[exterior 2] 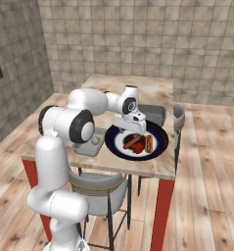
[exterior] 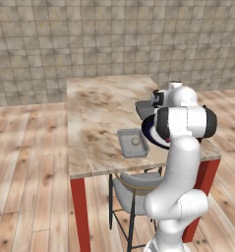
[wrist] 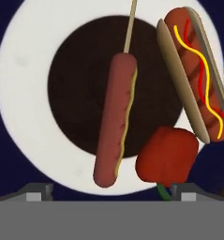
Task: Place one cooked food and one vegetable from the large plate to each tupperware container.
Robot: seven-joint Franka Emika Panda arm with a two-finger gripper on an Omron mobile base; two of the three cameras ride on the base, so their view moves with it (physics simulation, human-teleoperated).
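You are looking at the gripper (exterior 2: 132, 128) hanging just above the large plate (exterior 2: 157, 147), its jaws spread wide and holding nothing. From the hand camera, the plate (wrist: 24, 61) shows its dark centre inside a white ring, and three foods lie on it: a sausage on a stick (wrist: 114, 126) running lengthwise down the middle, a hot dog (wrist: 197, 70) in a bun striped with yellow and red sauce to one side, and a red bell pepper (wrist: 168, 157) touching the hot dog's lower end and just beside the sausage. The plate sits near the front edge of the marble-like table (exterior: 99, 113). One grey container (exterior: 132, 142) lies just beside the plate with a small pale round item (exterior: 135, 141) inside it; the second container (exterior 2: 155, 113) sits behind the plate. A grey chair (exterior 2: 96, 184) is tucked under the table's front.
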